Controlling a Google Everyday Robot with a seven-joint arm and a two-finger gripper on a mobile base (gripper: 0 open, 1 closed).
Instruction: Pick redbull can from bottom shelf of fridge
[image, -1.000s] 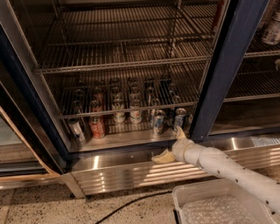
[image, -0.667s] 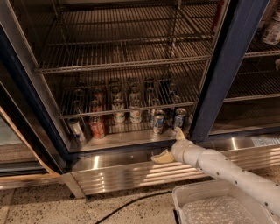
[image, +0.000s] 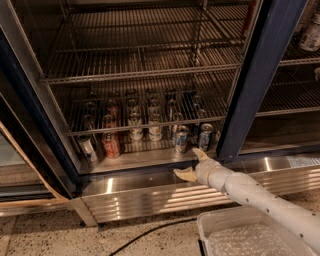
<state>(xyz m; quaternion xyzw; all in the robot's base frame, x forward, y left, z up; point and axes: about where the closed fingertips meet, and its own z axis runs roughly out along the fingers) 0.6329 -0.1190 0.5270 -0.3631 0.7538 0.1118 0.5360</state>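
Two redbull cans, blue and silver, stand at the front right of the bottom shelf: one and another to its right. My gripper is just in front of and below them, at the shelf's front lip, open and empty. One fingertip points up toward the gap between the two cans, the other points left over the base panel. The fridge has its left glass door open.
A red can, a tilted silver can and whitish cans stand further left, with more cans behind. A wire rack hangs above. The ribbed steel base panel lies below, with a white bin and a cable on the floor.
My gripper has edged very slightly left along the shelf's front lip. The cans have not moved.
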